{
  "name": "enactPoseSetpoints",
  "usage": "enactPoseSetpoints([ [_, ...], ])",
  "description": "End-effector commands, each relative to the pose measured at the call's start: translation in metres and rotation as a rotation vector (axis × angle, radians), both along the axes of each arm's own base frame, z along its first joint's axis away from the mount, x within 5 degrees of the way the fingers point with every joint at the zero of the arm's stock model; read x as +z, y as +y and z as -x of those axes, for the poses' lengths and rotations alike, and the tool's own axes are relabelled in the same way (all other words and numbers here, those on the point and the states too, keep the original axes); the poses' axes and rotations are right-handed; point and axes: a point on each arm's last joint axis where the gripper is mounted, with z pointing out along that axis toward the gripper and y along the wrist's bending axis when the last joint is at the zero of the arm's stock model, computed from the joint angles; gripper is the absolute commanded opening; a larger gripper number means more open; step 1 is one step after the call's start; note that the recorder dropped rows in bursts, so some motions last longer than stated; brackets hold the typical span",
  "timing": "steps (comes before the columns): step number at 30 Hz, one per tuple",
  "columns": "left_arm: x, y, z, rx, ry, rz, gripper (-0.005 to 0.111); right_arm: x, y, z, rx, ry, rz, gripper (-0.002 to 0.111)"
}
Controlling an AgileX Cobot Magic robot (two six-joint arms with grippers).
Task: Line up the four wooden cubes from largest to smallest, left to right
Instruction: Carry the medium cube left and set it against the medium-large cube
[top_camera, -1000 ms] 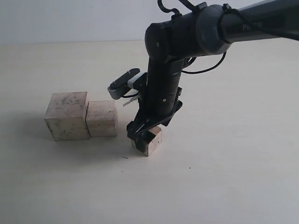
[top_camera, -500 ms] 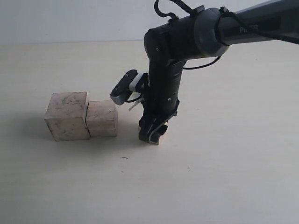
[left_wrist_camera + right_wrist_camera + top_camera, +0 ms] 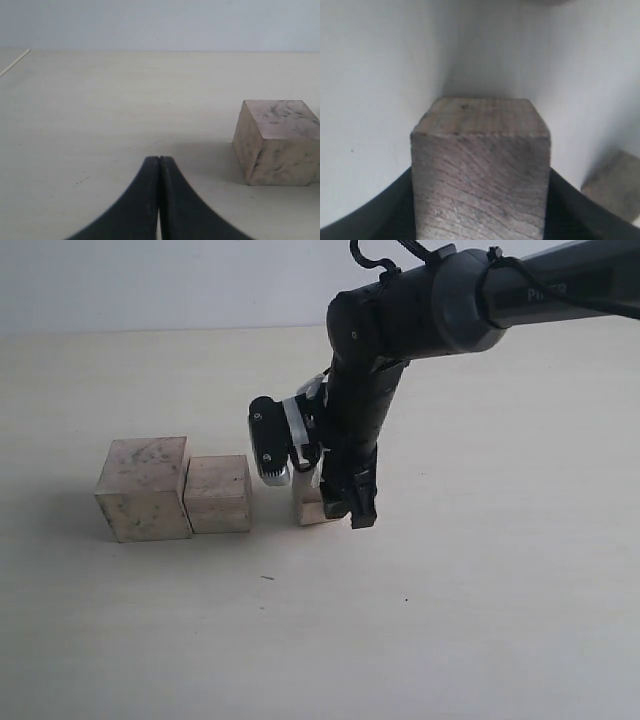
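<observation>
Three of the wooden cubes show in the exterior view. The largest cube, smudged dark, stands at the left with the second cube touching its right side. My right gripper is shut on the third cube, held low just right of the second cube with a small gap between them. A corner of another wooden block shows in the right wrist view; which cube it is I cannot tell. My left gripper is shut and empty, a short way from the largest cube.
The pale tabletop stretches to the front and right of the cubes. The right arm's dark upper link reaches in from the upper right, above the table.
The right gripper has closed on the third cube, turned with it, and moved it back, away from the exterior camera. The two left cubes have not moved.
</observation>
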Motion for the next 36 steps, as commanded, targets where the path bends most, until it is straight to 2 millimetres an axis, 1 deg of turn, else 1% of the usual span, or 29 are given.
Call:
enactPoseSetpoints([
  [1, 0.001, 0.000, 0.000, 0.007, -0.017, 0.004, 0.000, 0.012, 0.011, -0.004, 0.058, 0.011, -0.102, 0.000],
  [3, 0.001, 0.000, 0.000, 0.007, -0.017, 0.004, 0.000, 0.016, 0.016, -0.009, 0.060, -0.005, -0.117, 0.000],
  [5, 0.001, 0.000, 0.000, 0.007, -0.017, 0.004, 0.000, 0.015, 0.019, -0.015, 0.043, -0.002, -0.120, 0.000],
  [8, 0.001, 0.000, 0.000, 0.007, -0.017, 0.004, 0.000, 0.010, 0.025, -0.020, 0.034, 0.016, -0.114, 0.000],
  [12, 0.001, 0.000, 0.000, 0.007, -0.017, 0.004, 0.000, 0.000, 0.028, -0.022, 0.031, 0.058, -0.083, 0.000],
  [16, 0.001, 0.000, 0.000, 0.007, -0.017, 0.004, 0.000, -0.006, 0.029, -0.023, -0.035, 0.087, -0.080, 0.000],
  [19, 0.001, 0.000, 0.000, 0.007, -0.017, 0.004, 0.000, -0.008, 0.030, -0.021, -0.072, 0.115, -0.096, 0.000],
  [26, 0.001, 0.000, 0.000, 0.007, -0.017, 0.004, 0.000, -0.007, 0.031, -0.016, -0.085, 0.178, -0.098, 0.000],
  [32, 0.001, 0.000, 0.000, 0.007, -0.017, 0.004, 0.000, -0.007, 0.031, -0.016, -0.089, 0.179, -0.104, 0.000],
  [34, 0.001, 0.000, 0.000, 0.007, -0.017, 0.004, 0.000, -0.007, 0.032, -0.015, -0.097, 0.191, -0.116, 0.002],
  [36, 0.001, 0.000, 0.000, 0.007, -0.017, 0.004, 0.000, -0.006, 0.034, -0.014, -0.109, 0.206, -0.132, 0.007],
])
